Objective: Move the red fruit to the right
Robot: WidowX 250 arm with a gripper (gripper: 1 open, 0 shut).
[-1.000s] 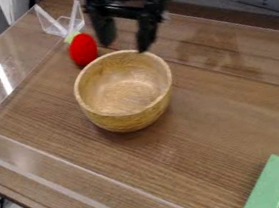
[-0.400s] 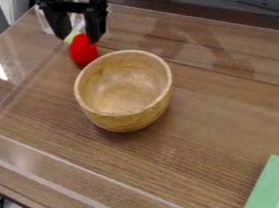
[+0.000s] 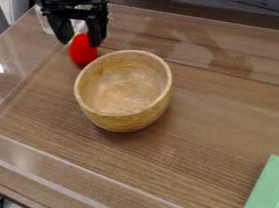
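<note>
The red fruit is a small bright red strawberry toy lying on the wooden table just behind and left of the wooden bowl. My gripper hangs directly over it, open, with its two dark fingers straddling the fruit's top. The fruit's leafy top is hidden behind the fingers. I cannot tell whether the fingers touch the fruit.
Clear plastic walls ring the wooden table. A flat green block lies at the front right corner. Bare wood stretches to the right of the bowl.
My gripper has travelled left from above the bowl's back rim to a spot over the red fruit, then dropped slightly. The fruit and bowl have stayed put.
</note>
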